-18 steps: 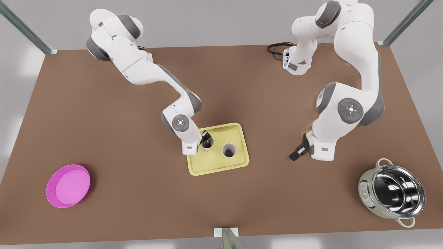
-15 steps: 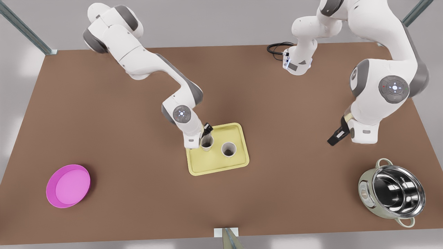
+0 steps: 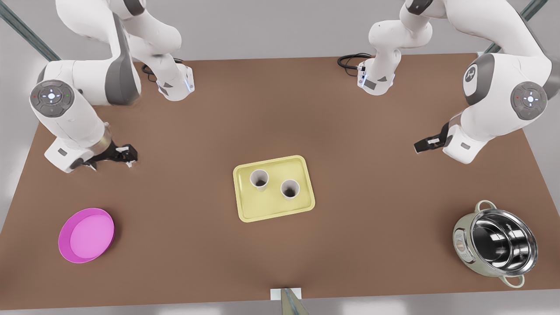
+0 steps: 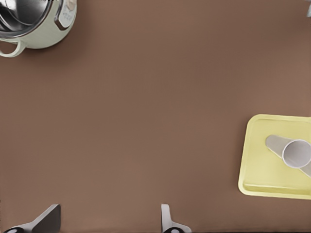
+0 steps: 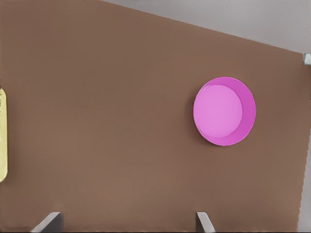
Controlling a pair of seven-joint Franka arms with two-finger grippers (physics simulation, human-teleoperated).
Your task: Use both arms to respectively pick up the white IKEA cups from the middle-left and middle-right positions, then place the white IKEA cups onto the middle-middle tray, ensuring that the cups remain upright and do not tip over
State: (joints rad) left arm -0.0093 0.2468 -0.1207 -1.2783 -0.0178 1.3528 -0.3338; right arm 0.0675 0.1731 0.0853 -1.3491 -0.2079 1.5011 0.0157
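- From the front view: two small white cups, one (image 3: pixel 259 179) and the other (image 3: pixel 289 189), stand upright side by side inside the flat pale yellow tray (image 3: pixel 245 216) in the middle of the brown table (image 3: pixel 372 131). They are close but not touching.
- The right gripper (image 3: pixel 124 154) hangs over the table at the front view's left. The left gripper (image 3: pixel 426 143) hangs at the front view's right. Both are well apart from the tray and hold nothing.
- I think the job is about finished. The good thing to do now is keep both arms high and away, so nothing bumps the cups.
- The round pink dish (image 3: pixel 86 235) is empty. The big shiny steel pot (image 3: pixel 496 245) looks empty too.
- From the left wrist view: the left gripper (image 4: pixel 107 221) has its fingers (image 4: pixel 46 218) spread wide over bare table. One white cup (image 4: pixel 296 154) stands on the yellow tray (image 4: pixel 262 170), with nothing in it. The pot (image 4: pixel 34 22) sits far off.
- From the right wrist view: the right gripper (image 5: pixel 126 222) has its fingers (image 5: pixel 204 222) wide open as well. The pink dish (image 5: pixel 223 110) lies ahead, and the tray's edge (image 5: pixel 2 141) peeks in.
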